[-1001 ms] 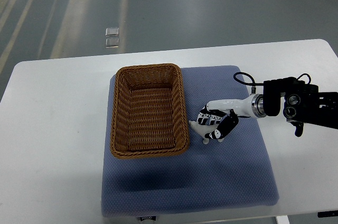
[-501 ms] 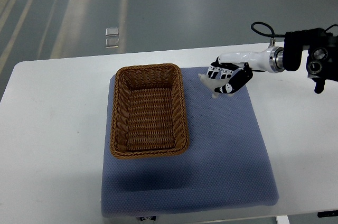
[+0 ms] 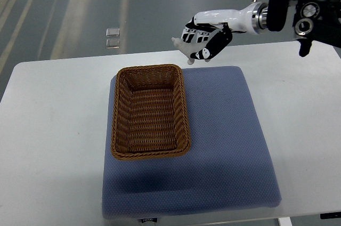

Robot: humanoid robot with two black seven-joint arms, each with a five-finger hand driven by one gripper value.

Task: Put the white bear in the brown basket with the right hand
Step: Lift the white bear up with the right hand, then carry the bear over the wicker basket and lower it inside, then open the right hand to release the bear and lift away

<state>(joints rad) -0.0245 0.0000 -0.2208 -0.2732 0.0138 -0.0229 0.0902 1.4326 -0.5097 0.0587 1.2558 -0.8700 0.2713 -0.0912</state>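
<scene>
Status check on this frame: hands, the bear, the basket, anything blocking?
Right hand shut on small white bear, raised beyond the far right corner of the brown woven basket. Left hand out of view. Basket empty on blue mat; nothing in the way.

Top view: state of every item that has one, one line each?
Right hand: shut on bear, raised near the basket's far right corner.
Bear: gripped in the hand, partly hidden by fingers, not in the basket.
Basket: upright, empty, on the mat.
Mat: flat on the table, under the basket.
Left hand: not in view.
</scene>
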